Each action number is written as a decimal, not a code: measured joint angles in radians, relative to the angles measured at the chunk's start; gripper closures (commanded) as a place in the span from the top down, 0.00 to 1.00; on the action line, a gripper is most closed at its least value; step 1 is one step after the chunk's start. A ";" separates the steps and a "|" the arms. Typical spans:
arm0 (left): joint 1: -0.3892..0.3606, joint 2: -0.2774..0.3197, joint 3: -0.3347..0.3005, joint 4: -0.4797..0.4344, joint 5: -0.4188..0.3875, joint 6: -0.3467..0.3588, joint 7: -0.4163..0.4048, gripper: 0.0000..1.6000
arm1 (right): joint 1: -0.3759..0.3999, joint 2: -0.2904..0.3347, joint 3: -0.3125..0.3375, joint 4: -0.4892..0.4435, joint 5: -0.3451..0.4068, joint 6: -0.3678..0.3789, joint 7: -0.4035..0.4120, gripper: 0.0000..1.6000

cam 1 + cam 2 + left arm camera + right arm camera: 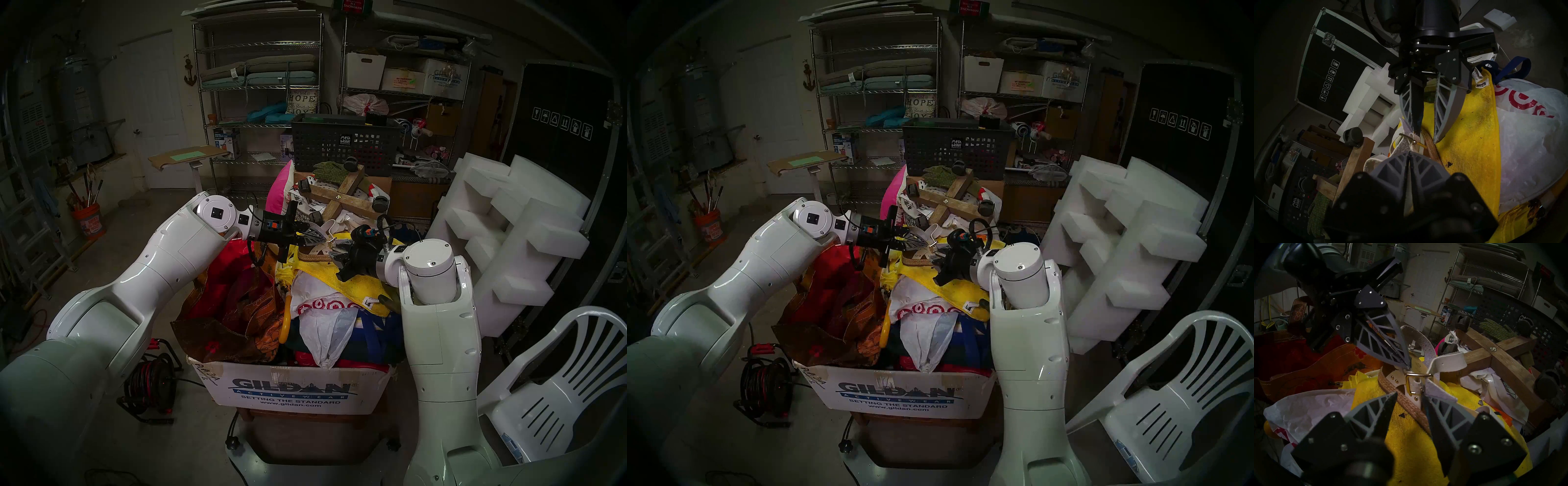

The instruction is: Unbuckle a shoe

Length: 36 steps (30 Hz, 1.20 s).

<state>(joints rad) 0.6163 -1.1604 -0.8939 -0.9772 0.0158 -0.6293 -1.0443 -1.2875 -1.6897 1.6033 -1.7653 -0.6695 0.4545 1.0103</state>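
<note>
The cream-white shoe (pixel 315 257) sits upright on a yellow towel (pixel 1415 438), on top of a box of clutter. Its gold buckle (pixel 1417 382) stands up between my two grippers, with the loose strap end (pixel 1449 360) curling away from it. My left gripper (pixel 1409 152) is shut, its tips pinching the strap right at the buckle (pixel 1410 137). My right gripper (pixel 1410 389) straddles the jute sole edge (pixel 1412 405) and the riveted strap base just below the buckle, with a finger on each side. In the head view the two sets of fingertips nearly meet.
A wooden cross with castors (pixel 346 197) and green gloves (pixel 1495 329) lie just behind the shoe, below a black mesh basket (pixel 342 146). A white Target bag (pixel 1534 127) lies on the pile in the Gildan box (pixel 291 390). Foam blocks (pixel 509 220) and a plastic chair (pixel 559 390) stand to the right.
</note>
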 measured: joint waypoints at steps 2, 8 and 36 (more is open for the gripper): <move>-0.001 -0.002 0.000 0.004 0.000 0.000 -0.001 0.24 | 0.001 0.000 0.001 0.002 0.000 0.000 0.000 0.57; -0.005 -0.008 0.000 0.013 -0.001 -0.002 -0.005 0.24 | 0.003 0.000 0.004 0.007 0.000 -0.001 0.002 0.57; -0.010 -0.018 -0.003 0.015 -0.020 -0.002 -0.042 0.24 | 0.005 -0.003 0.006 0.009 0.000 -0.005 0.003 0.58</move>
<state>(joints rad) 0.6058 -1.1780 -0.8972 -0.9622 -0.0044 -0.6309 -1.0867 -1.2823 -1.6928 1.6090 -1.7561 -0.6698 0.4492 1.0131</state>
